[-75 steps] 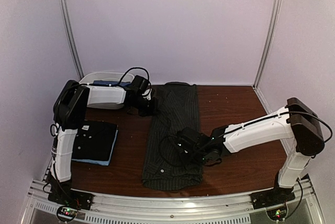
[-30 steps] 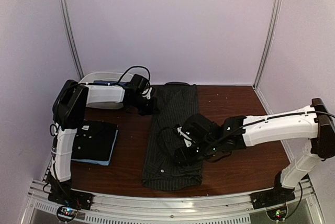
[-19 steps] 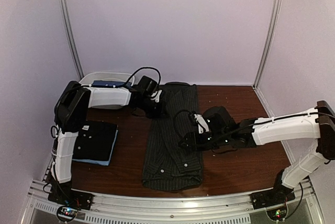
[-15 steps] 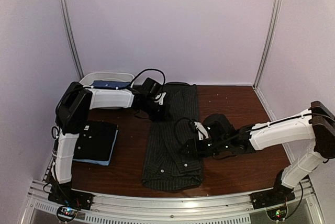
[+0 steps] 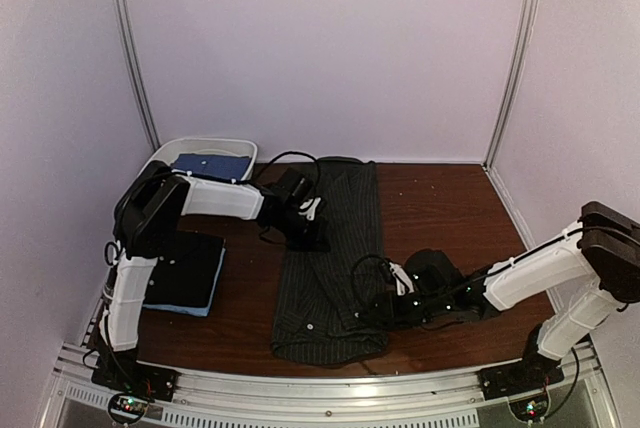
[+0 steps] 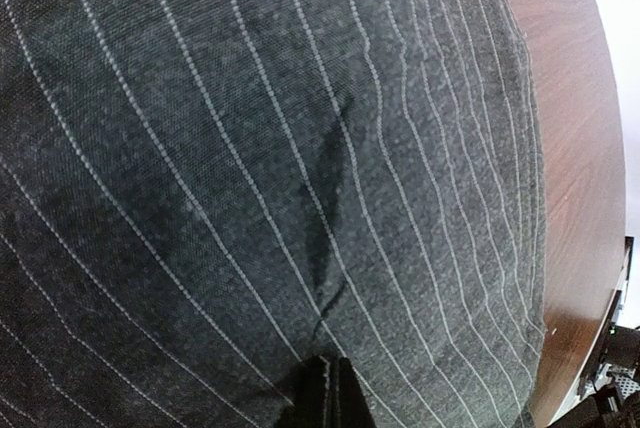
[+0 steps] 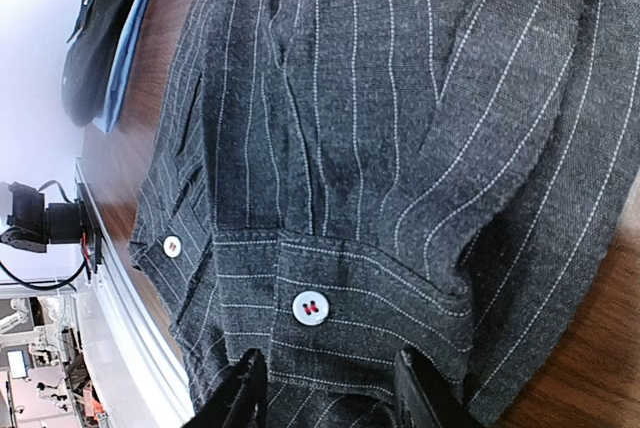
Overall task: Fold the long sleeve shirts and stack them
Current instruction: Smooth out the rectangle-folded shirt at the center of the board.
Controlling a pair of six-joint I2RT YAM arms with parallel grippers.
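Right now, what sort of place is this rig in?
Probably an enclosed lab test cell: blank pale walls framed by aluminium posts, two robot arms bolted to a brown table, and staged laundry, a pinstriped shirt and a white tub.

pinstriped shirt point(image 5: 335, 248) lies lengthwise down middle of table point(image 5: 450, 208). right of shirt, far half: bare wood, open lane. right of shirt, near half: right arm point(image 5: 520, 273) low across. left of shirt: left arm point(image 5: 220, 198) bars far strip, folded stack point(image 5: 185, 273) near, tub point(image 5: 205, 153) behind.
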